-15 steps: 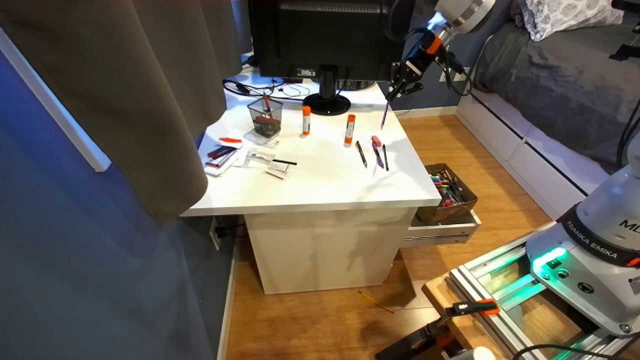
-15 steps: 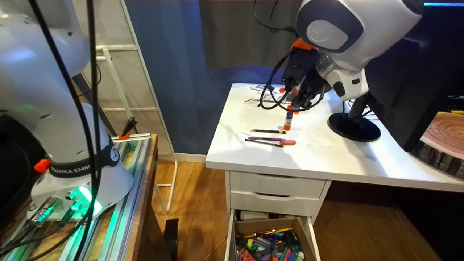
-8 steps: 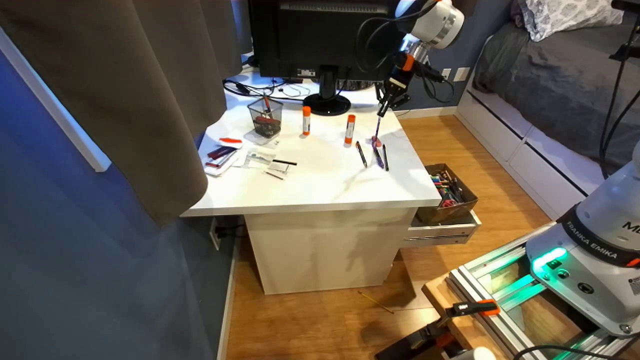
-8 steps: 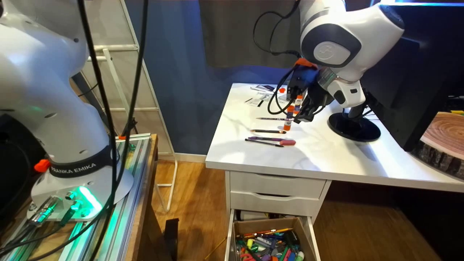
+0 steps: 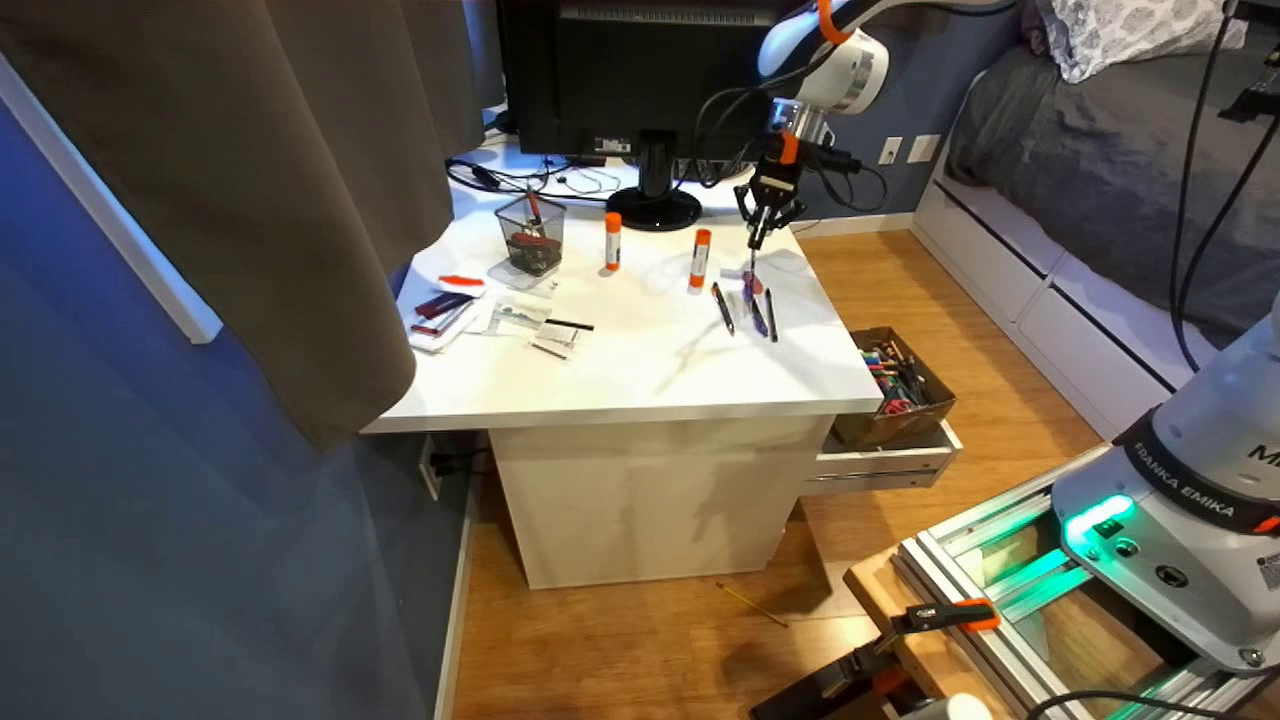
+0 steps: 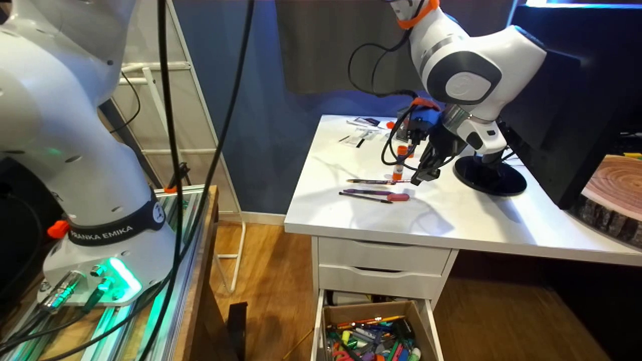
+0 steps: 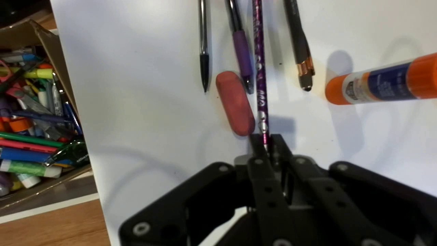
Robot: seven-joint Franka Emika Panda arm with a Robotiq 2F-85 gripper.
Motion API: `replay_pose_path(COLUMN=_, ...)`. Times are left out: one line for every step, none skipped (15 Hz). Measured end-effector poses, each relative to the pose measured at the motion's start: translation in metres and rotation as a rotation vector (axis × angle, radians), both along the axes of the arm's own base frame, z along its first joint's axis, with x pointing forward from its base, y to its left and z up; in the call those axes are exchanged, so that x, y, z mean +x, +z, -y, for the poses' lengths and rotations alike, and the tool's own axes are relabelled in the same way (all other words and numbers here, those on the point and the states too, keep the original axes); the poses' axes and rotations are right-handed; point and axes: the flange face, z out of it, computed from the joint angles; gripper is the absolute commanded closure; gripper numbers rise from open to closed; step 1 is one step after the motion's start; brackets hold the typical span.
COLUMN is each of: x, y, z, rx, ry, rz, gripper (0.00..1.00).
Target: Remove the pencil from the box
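The pencil (image 7: 260, 68) is a thin purple stick with a silver pattern. My gripper (image 7: 267, 143) is shut on one end of it. It points away from the fingertips, over the white table beside the red eraser, with a shadow at its side. I cannot tell whether its far end touches the table. The gripper also shows low over the table in both exterior views (image 5: 757, 242) (image 6: 420, 179), where the pencil (image 5: 753, 264) is hard to pick out. The box (image 6: 371, 308), brown cardboard full of pens and markers, sits in an open white drawer below; it also shows in the wrist view (image 7: 59, 56).
On the table lie a red eraser (image 7: 235, 102), a purple pen (image 7: 243, 56), a black pen (image 7: 203, 58) and a black-and-copper pen (image 7: 299, 48). Two orange glue sticks (image 5: 700, 258) (image 5: 613, 242) stand upright. A monitor (image 5: 650, 80) and mesh cup (image 5: 531, 240) stand farther back.
My gripper has come down toward the table with the pencil in it. The pencil now lies over the row of pens and eraser. The loose items have not moved.
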Motion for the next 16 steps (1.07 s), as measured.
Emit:
replay_pose_path(x=0.003, y=-0.002, z=-0.001, rx=-0.01, ry=0.01, rz=0.001, gripper=0.58)
replay_pose_path(x=0.004, y=-0.004, z=-0.003, rx=-0.018, ry=0.02, rz=0.002, gripper=0.52)
replay_pose_path(x=0.006, y=-0.006, z=-0.004, rx=-0.025, ry=0.029, rz=0.003, gripper=0.45)
replay_pose_path(x=0.007, y=-0.007, z=-0.005, rx=-0.029, ry=0.035, rz=0.004, gripper=0.38)
replay_pose_path(x=0.007, y=-0.008, z=-0.005, rx=-0.031, ry=0.039, rz=0.003, gripper=0.31)
replay_pose_path(x=0.007, y=-0.008, z=-0.006, rx=-0.031, ry=0.043, rz=-0.001, gripper=0.25)
replay_pose_path(x=0.006, y=-0.008, z=-0.007, rx=-0.029, ry=0.048, rz=-0.007, gripper=0.17)
replay_pose_path(x=0.005, y=-0.008, z=-0.007, rx=-0.026, ry=0.057, rz=-0.013, gripper=0.11)
replay_pose_path(x=0.003, y=-0.006, z=-0.008, rx=-0.021, ry=0.072, rz=-0.019, gripper=0.03)
replay_pose_path(x=0.001, y=-0.003, z=-0.008, rx=-0.015, ry=0.087, rz=-0.019, gripper=0.01)
replay_pose_path(x=-0.004, y=0.001, z=-0.007, rx=-0.012, ry=0.103, rz=-0.017, gripper=0.0)
replay_pose_path(x=-0.01, y=0.005, z=-0.005, rx=-0.009, ry=0.118, rz=-0.014, gripper=0.0)
replay_pose_path(x=-0.018, y=0.01, z=-0.003, rx=-0.008, ry=0.131, rz=-0.007, gripper=0.0)
replay_pose_path(x=-0.028, y=0.015, z=0.0, rx=-0.009, ry=0.144, rz=0.005, gripper=0.0)
replay_pose_path(x=-0.038, y=0.021, z=0.002, rx=-0.012, ry=0.154, rz=0.019, gripper=0.0)
replay_pose_path(x=-0.048, y=0.026, z=0.004, rx=-0.016, ry=0.165, rz=0.037, gripper=0.0)
